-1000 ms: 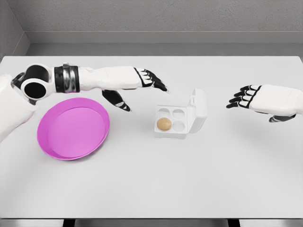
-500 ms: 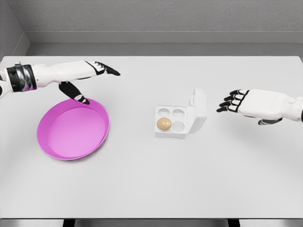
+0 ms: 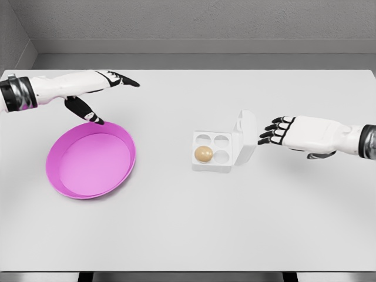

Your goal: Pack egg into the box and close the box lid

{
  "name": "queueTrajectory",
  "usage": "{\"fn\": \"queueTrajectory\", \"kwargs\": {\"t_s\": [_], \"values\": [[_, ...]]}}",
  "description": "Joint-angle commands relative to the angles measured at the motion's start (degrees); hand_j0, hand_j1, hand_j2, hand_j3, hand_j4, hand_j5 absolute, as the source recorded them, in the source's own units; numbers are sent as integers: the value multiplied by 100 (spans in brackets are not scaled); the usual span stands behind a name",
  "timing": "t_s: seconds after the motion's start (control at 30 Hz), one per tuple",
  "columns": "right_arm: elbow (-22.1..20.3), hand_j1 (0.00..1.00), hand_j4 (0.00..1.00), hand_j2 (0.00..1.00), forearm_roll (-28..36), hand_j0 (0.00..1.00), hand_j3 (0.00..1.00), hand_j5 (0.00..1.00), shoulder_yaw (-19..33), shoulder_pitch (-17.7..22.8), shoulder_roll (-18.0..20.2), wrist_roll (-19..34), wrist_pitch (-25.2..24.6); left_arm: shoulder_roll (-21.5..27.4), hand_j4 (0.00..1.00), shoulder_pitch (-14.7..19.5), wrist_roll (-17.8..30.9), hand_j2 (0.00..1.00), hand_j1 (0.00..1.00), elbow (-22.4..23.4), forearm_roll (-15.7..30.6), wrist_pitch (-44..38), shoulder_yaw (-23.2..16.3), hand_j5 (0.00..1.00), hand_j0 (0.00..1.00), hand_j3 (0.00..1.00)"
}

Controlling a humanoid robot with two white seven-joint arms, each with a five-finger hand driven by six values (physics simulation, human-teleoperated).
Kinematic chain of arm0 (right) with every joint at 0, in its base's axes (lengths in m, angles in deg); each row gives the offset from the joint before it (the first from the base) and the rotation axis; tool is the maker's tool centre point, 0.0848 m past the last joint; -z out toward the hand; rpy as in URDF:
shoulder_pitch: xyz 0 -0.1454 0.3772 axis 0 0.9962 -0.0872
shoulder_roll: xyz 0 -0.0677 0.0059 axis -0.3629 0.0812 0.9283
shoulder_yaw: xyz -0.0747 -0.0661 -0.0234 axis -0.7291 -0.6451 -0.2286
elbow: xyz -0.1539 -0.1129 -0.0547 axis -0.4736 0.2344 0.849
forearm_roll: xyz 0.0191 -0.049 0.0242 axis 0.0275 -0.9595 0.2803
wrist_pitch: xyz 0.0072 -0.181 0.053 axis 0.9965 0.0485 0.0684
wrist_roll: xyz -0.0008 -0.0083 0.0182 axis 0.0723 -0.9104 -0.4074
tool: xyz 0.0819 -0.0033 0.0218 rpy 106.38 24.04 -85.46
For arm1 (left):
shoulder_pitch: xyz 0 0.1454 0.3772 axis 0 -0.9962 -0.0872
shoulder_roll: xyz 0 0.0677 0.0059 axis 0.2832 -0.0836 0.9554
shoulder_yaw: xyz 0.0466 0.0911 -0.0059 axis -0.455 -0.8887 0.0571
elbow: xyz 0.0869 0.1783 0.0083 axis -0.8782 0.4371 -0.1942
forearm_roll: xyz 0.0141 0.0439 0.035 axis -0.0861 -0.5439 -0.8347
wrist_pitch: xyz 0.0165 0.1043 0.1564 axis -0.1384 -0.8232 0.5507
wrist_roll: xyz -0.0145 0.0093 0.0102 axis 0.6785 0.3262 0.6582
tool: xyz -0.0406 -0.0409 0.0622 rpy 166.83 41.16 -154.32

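Note:
A small white egg box (image 3: 218,151) lies open in the middle of the table, its lid (image 3: 247,135) standing up on the right side. A brown egg (image 3: 204,154) sits in the front left cup; the other cups are empty. My right hand (image 3: 271,133) hovers just right of the lid, fingers relaxed and pointing at it, a small gap away. Far to the left, my left hand (image 3: 106,94) hangs above the far rim of the plate with fingers spread, holding nothing.
A round magenta plate (image 3: 91,161) lies empty at the left of the white table (image 3: 194,223). A grey wall runs behind the table's far edge.
My left hand has pulled back from beside the box to above the plate's far rim. My right hand has slid left, closing in on the upright lid.

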Motion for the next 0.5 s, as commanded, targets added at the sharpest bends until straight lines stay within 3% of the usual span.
{"fn": "queueTrajectory", "kwargs": {"t_s": [0.0, 0.13, 0.47], "values": [[-37, 100, 100, 100, 31, 100, 100, 100, -2, 0, -24, -2, -15, 4, 100, 0, -3, 100, 100, 55, 41, -16, 33, 100, 100, 100], [-177, 100, 100, 100, 57, 100, 100, 100, -2, -35, -24, -2, -15, -5, 100, -9, -3, 100, 100, 266, 41, -16, 148, 100, 100, 100], [-335, 100, 100, 100, 286, 100, 100, 100, -2, -167, -33, -2, -15, -5, 100, -9, -3, 100, 100, 266, 41, -16, 148, 100, 100, 100]]}}
